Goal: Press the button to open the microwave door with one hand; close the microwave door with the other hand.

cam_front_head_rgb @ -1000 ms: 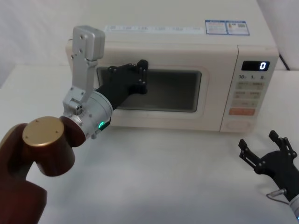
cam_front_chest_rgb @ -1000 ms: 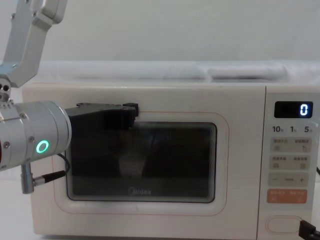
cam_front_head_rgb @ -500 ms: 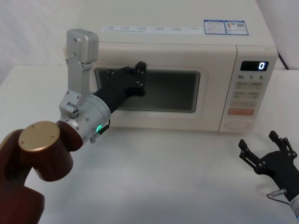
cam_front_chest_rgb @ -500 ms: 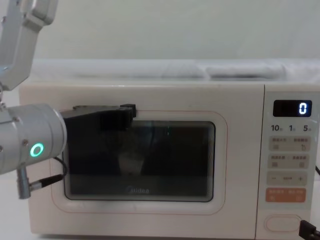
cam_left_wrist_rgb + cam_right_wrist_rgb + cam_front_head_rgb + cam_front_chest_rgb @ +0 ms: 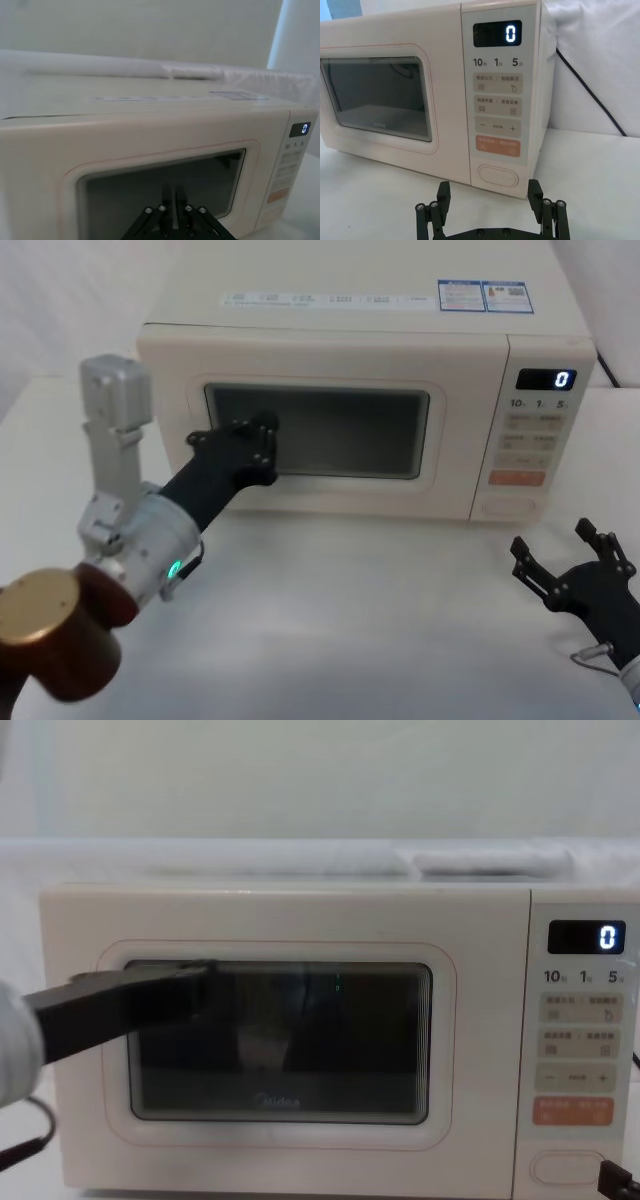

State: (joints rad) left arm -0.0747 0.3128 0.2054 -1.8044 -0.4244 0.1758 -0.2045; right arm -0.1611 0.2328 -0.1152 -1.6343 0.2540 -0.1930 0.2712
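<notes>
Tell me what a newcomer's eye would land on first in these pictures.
The big cream microwave fills the middle of the table, its door shut and its display reading 0. The left pincer, fingers together, sits in front of the door's dark window near its left side. The right pincer rests open on the table at the right, just in front of the wide cream button.

Left tool (image 5: 262, 448) blocks microwave door (image 5: 420, 455); button (image 5: 498, 175) unobstructed.
</notes>
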